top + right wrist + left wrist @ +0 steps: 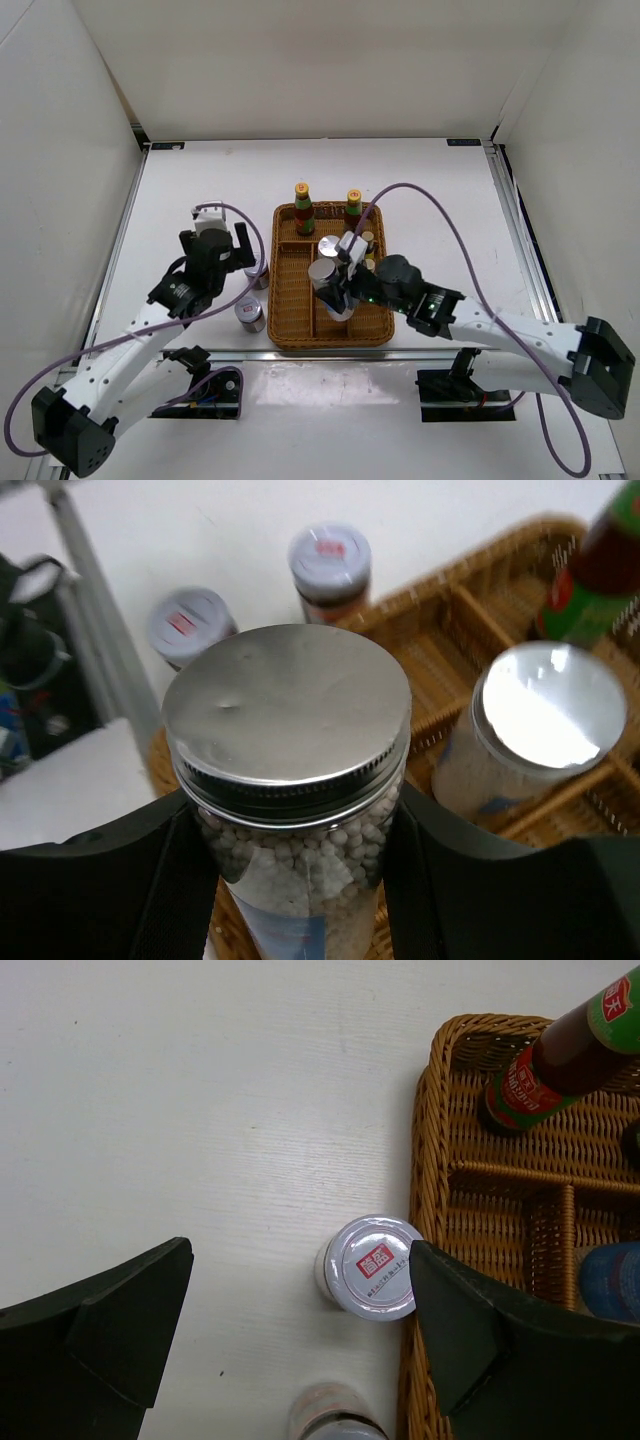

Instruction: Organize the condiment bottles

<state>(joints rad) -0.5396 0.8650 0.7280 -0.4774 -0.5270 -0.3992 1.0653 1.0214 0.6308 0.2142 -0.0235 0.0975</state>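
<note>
The right gripper is clamped on a silver-lidded jar of white pellets at the middle of the wicker tray, beside a second lidded jar standing in it, while the left gripper hangs wide open over a red-labelled jar on the table, just beside the tray's left edge.
</note>
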